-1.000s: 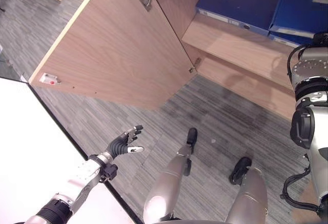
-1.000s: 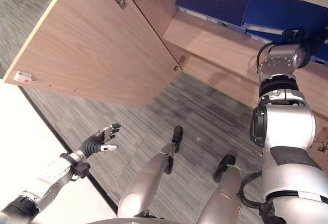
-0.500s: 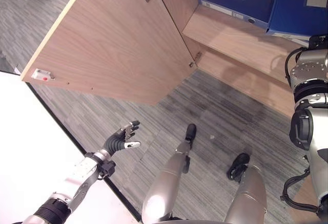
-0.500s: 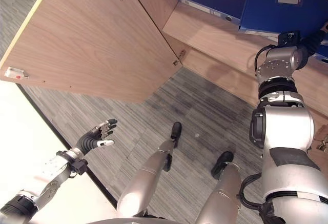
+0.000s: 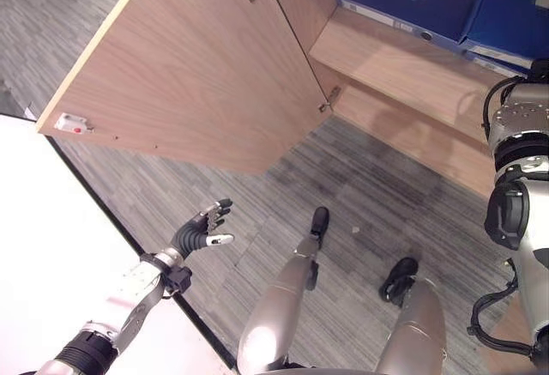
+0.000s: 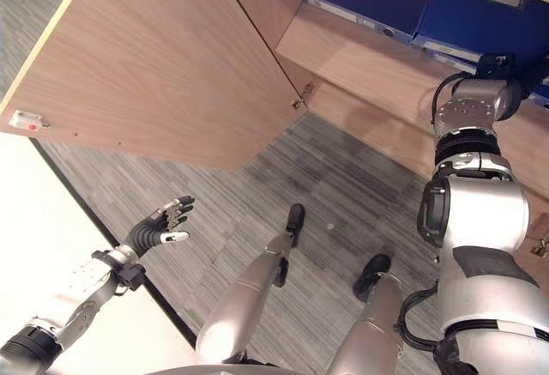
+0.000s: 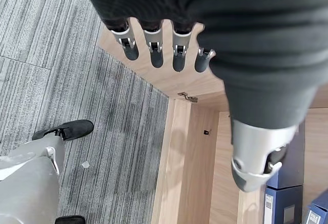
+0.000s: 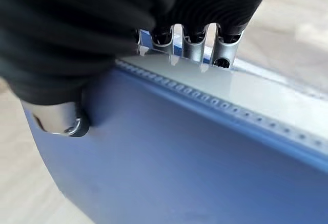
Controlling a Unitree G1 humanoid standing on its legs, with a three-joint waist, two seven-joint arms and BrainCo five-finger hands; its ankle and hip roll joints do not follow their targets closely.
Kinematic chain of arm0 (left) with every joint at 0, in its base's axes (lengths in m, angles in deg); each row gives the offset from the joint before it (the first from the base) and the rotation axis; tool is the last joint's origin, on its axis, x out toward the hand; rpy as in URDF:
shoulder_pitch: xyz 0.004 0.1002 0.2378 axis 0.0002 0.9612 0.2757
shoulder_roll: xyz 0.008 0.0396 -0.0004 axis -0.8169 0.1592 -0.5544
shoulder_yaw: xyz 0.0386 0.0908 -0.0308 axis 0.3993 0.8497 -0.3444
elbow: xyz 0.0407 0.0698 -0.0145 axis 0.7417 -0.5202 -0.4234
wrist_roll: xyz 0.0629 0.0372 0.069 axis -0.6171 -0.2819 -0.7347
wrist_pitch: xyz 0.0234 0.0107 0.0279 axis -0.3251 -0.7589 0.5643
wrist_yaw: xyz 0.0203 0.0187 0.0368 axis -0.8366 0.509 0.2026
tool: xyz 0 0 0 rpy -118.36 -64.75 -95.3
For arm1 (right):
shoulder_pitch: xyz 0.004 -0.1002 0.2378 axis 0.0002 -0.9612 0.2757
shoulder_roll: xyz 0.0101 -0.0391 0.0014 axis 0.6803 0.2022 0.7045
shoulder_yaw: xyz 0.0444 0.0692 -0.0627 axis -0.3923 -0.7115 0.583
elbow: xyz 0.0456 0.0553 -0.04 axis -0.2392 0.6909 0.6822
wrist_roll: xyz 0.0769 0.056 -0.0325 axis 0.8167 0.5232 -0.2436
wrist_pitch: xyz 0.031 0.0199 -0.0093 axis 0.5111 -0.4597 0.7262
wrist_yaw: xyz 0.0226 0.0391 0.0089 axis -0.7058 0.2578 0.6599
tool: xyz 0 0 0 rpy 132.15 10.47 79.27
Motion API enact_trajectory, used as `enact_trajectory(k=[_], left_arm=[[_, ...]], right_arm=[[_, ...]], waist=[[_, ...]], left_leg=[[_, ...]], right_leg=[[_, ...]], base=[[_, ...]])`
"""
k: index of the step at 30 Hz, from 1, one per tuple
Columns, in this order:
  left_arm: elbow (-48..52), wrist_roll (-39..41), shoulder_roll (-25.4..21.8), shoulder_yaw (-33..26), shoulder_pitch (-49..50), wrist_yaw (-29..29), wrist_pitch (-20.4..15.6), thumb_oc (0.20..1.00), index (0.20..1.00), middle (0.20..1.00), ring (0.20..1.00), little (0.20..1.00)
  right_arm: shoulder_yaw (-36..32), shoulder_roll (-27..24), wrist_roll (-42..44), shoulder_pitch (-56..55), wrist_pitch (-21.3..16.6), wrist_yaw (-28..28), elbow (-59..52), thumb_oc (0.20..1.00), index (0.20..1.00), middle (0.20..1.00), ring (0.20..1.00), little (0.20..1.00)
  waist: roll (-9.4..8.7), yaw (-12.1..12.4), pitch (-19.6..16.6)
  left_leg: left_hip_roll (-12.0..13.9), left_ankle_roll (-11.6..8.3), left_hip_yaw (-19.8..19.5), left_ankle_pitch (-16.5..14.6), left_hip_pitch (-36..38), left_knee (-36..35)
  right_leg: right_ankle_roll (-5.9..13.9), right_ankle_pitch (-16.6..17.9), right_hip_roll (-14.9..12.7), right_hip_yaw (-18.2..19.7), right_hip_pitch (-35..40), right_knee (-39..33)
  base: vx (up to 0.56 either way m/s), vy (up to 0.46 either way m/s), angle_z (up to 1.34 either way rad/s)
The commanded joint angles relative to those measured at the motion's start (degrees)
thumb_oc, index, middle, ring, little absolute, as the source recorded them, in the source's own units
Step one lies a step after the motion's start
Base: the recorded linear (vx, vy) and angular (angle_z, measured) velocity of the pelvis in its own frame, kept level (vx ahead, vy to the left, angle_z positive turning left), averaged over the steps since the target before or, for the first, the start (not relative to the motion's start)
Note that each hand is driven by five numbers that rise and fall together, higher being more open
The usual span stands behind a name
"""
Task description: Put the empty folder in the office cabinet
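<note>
Right hand (image 8: 77,70) was clamped on the blue folder (image 8: 169,157), fingers over its edge, thumb on the cover, up at 2 o'clock inside the cabinet (image 5: 403,57) shelf. Release was left. Left hand (image 5: 202,233) hung open at 8 o'clock.

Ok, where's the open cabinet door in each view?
Left eye view: cabinet door fills the upper left, above the left hand.
Right eye view: upper left too.
Left wrist view: the wood panel just beyond the left hand.
Shared landmark: its lower hinge.
</note>
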Motion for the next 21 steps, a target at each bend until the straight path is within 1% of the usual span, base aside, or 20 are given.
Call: enact_trajectory(k=[1,8,9,12,17,21], left_arm=[[1.17,-0.29,-1.80,1.21,-2.11,-0.03,-1.78,1.000,1.000,1.000,1.000,1.000],[1.19,-1.09,-1.85,2.43,-2.68,-0.39,-1.83,1.000,1.000,1.000,1.000,1.000],[1.16,-1.12,-1.80,2.57,-2.69,-0.37,-1.73,1.000,1.000,1.000,1.000,1.000],[1.17,-1.26,-1.89,2.79,-2.61,-0.25,-1.58,1.000,1.000,1.000,1.000,1.000],[1.11,-1.26,-2.16,2.98,-2.54,-0.28,-1.52,1.000,1.000,1.000,1.000,1.000],[1.26,-1.11,-2.36,3.02,-2.73,-0.40,-1.47,1.000,1.000,1.000,1.000,1.000]], right_arm=[[2.33,-5.25,0.24,6.07,-3.98,-0.66,-6.06,0.200,0.200,0.200,0.200,0.200],[2.22,-4.24,1.08,7.36,-5.68,0.70,-7.82,0.200,0.200,0.200,0.200,0.200],[1.87,-3.69,1.21,7.20,-6.36,1.01,-8.71,0.200,0.200,0.200,0.200,0.200],[1.82,-2.66,1.07,7.24,-6.80,1.13,-10.12,0.200,0.200,0.200,0.200,0.200],[2.12,-2.62,-0.22,8.00,-6.94,2.52,-10.25,0.200,0.200,0.200,0.200,0.200],[2.41,-3.42,-0.96,8.29,-6.33,3.41,-8.76,0.200,0.200,0.200,0.200,0.200]], waist=[[1.48,0.88,0.72],[1.68,0.93,0.41],[1.77,1.00,0.28],[1.79,1.15,0.12],[1.82,1.23,-0.03],[1.95,1.17,0.01]], left_leg=[[0.92,-0.71,-0.72,-13.33,4.68,3.99],[0.85,-0.59,-0.73,-13.55,4.50,4.00],[0.78,-0.55,-0.76,-13.66,4.67,3.93],[0.72,-0.51,-0.88,-13.71,5.00,3.76],[0.69,-0.46,-1.10,-13.70,5.29,3.38],[0.59,-0.43,-1.23,-13.61,5.11,3.38]], right_leg=[[6.84,-0.23,0.84,2.06,6.05,-5.18],[7.03,-0.42,0.66,2.22,5.65,-4.52],[7.08,-0.40,0.67,2.25,5.77,-4.53],[7.14,-0.49,0.66,2.33,5.94,-4.60],[7.24,-0.50,0.60,2.20,5.89,-4.49],[7.30,-0.50,0.54,2.19,5.82,-4.40]], base=[[0.00,0.000,0.00],[0.00,-0.001,0.01],[0.04,-0.008,0.05],[0.02,-0.006,0.02],[0.01,-0.002,0.00],[0.00,0.000,0.00]])
